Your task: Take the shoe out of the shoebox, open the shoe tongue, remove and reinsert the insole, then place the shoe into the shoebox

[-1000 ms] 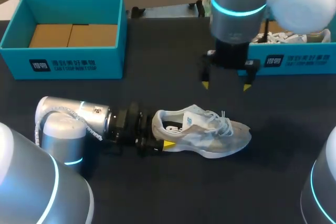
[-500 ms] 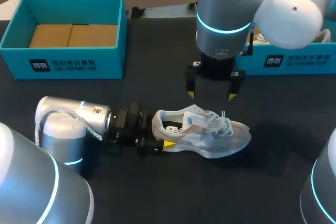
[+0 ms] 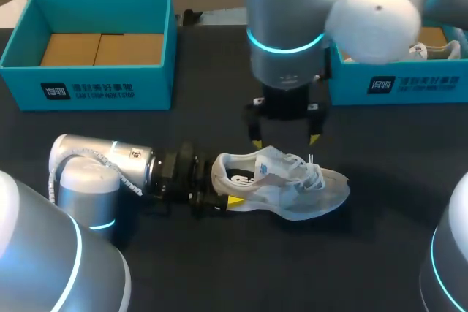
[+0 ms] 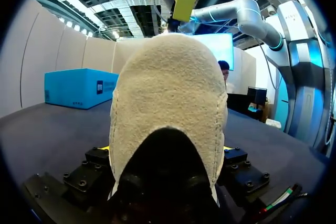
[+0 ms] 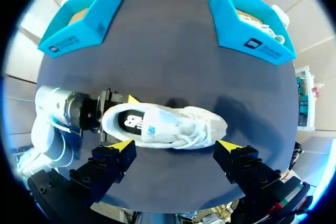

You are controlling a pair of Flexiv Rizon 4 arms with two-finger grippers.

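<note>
A white mesh sneaker (image 3: 285,180) stands on its sole on the dark table, toe to the right, its black insole showing in the opening. My left gripper (image 3: 223,183) is shut on its heel, one yellow tip showing at the near side. In the left wrist view the fuzzy heel (image 4: 168,103) fills the space between the fingers of that gripper (image 4: 166,149). My right gripper (image 3: 285,140) hangs open just above the shoe's tongue, touching nothing. From the right wrist view the shoe (image 5: 168,124) lies under and between the right gripper's (image 5: 175,145) spread fingers.
A teal shoebox (image 3: 88,89) with a brown cardboard liner stands at the back left. A second teal shoebox (image 3: 398,85) at the back right holds another white shoe. My right arm's large body hangs over the table's middle.
My right arm has swung left and come down, from beside the right shoebox to just over the sneaker, fingers still spread. The left arm and the shoe have not moved.
</note>
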